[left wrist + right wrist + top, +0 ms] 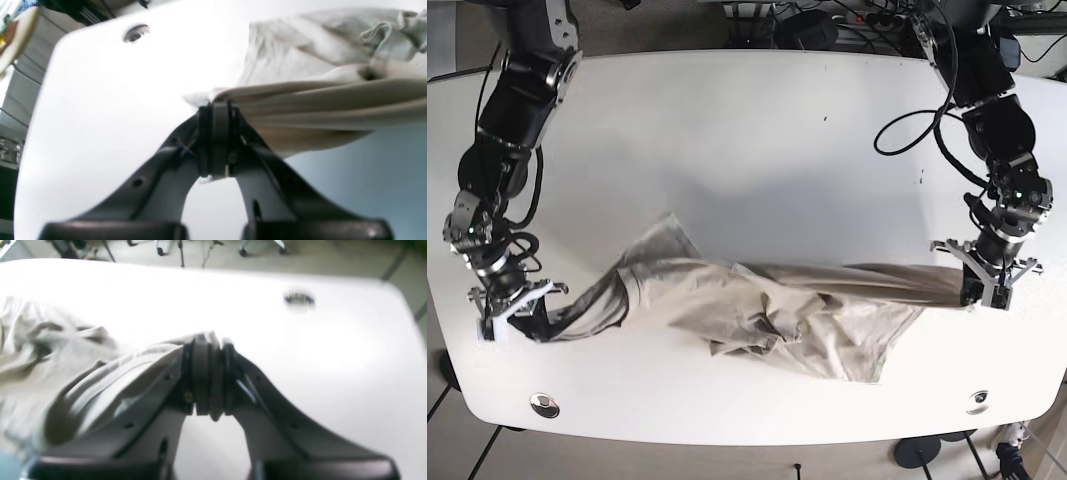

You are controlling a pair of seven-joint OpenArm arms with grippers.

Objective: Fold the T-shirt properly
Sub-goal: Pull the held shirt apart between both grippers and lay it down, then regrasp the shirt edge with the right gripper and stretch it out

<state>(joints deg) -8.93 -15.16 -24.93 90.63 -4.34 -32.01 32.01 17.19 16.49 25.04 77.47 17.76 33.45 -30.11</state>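
Observation:
A beige T-shirt lies crumpled and stretched across the front half of the white table. My left gripper is shut on one end of the T-shirt at the right and holds it taut well above the table; in the left wrist view the gripper pinches the cloth. My right gripper is shut on the other end at the left; in the right wrist view the gripper clamps bunched cloth. The middle of the shirt sags in folds on the table.
Two round cable holes are set in the table near its front edge, one at the left and one at the right. Cables hang along the left arm. Chairs and gear stand beyond the far edge.

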